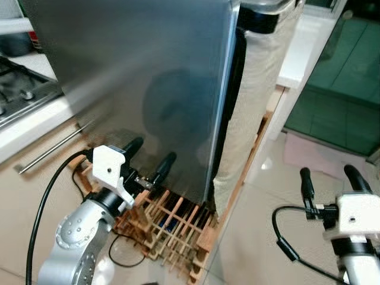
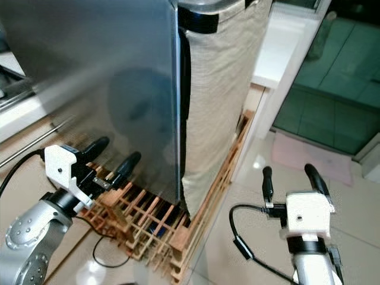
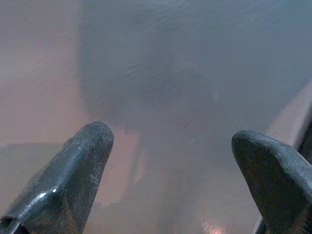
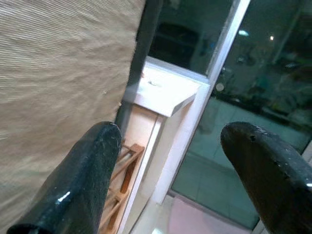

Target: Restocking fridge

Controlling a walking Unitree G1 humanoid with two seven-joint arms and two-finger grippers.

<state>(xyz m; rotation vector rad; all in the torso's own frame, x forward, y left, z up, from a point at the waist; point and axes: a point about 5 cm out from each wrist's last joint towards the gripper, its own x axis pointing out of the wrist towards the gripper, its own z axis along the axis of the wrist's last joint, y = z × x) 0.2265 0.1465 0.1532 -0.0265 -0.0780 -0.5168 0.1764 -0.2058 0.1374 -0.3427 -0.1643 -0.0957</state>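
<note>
I see a glossy pale tile floor [image 1: 261,196] with a wooden lattice rack [image 1: 172,222] lying on it. At my left there's a gas hob [image 1: 21,89] set in a white counter [image 1: 35,122]. To the right, a white ledge [image 1: 300,50] meets green-tinted glass doors [image 1: 341,83], a pink mat [image 1: 314,155] at their foot.

text: none legible | labels: none | brands: none | numbers: none | signs: none

We face the fridge door [image 1: 148,89]; a wooden rack [image 1: 172,228] lies on the floor below it, the stove [image 1: 21,89] sits left, and a cloth-covered side [image 1: 255,101] right.
</note>
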